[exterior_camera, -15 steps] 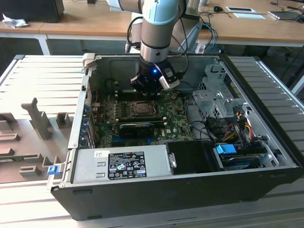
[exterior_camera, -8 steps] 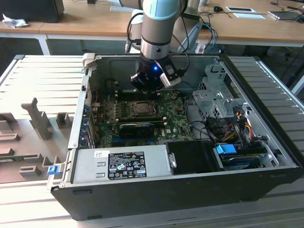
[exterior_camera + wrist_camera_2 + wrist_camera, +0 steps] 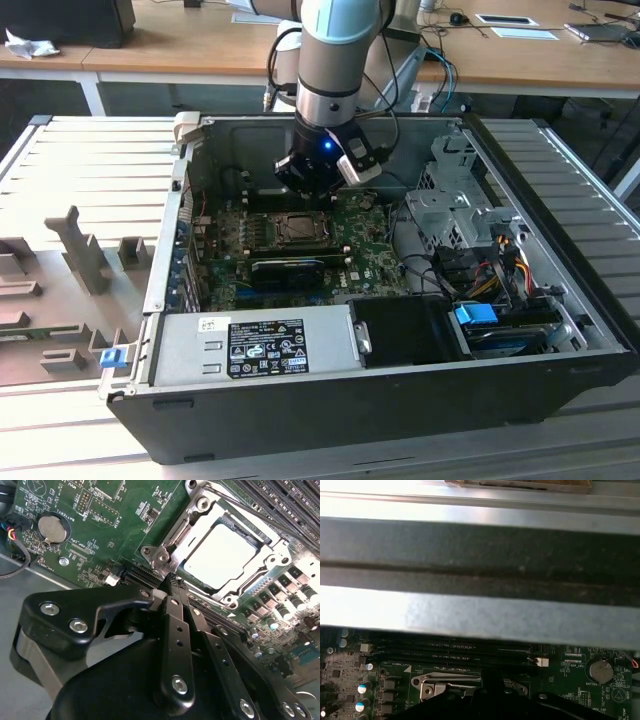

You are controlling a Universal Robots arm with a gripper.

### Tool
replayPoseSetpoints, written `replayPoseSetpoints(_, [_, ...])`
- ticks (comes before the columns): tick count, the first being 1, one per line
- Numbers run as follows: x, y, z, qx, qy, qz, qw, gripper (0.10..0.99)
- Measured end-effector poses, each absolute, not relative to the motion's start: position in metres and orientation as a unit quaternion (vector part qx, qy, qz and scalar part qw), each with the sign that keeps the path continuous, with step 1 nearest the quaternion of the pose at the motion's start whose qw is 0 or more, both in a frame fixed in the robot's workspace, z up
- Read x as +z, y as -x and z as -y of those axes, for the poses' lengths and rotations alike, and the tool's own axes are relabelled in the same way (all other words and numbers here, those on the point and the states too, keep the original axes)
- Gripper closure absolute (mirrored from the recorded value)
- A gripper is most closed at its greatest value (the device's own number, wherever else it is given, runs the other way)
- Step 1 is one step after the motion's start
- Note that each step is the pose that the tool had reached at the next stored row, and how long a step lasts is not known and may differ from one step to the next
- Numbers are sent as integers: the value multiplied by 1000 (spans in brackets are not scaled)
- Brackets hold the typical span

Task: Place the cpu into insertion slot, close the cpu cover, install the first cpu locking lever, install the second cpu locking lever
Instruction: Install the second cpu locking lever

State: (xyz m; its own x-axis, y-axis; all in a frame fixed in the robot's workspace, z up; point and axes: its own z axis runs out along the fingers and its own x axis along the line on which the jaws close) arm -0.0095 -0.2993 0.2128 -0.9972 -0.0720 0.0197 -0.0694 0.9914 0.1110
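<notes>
exterior: high, looking down into the open computer case; wrist views: close above the motherboard, sharing it

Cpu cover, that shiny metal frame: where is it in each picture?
Exterior view: cpu cover sits mid-board, inside the open case.
Second wrist view: it frames the silvery cpu.
First wrist view: it lies just past the black memory slots.
Shared landmark: the green motherboard.
</notes>
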Motion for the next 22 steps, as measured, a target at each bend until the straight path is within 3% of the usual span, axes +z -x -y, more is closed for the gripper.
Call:
replayPoseSetpoints(6, [213,10,304,-55,-35,998,12,980])
replayPoseSetpoints(16, [244,10,304,-55,-35,998,12,980])
replayPoseSetpoints(22, [244,11,337,-54,-36,998,12,980])
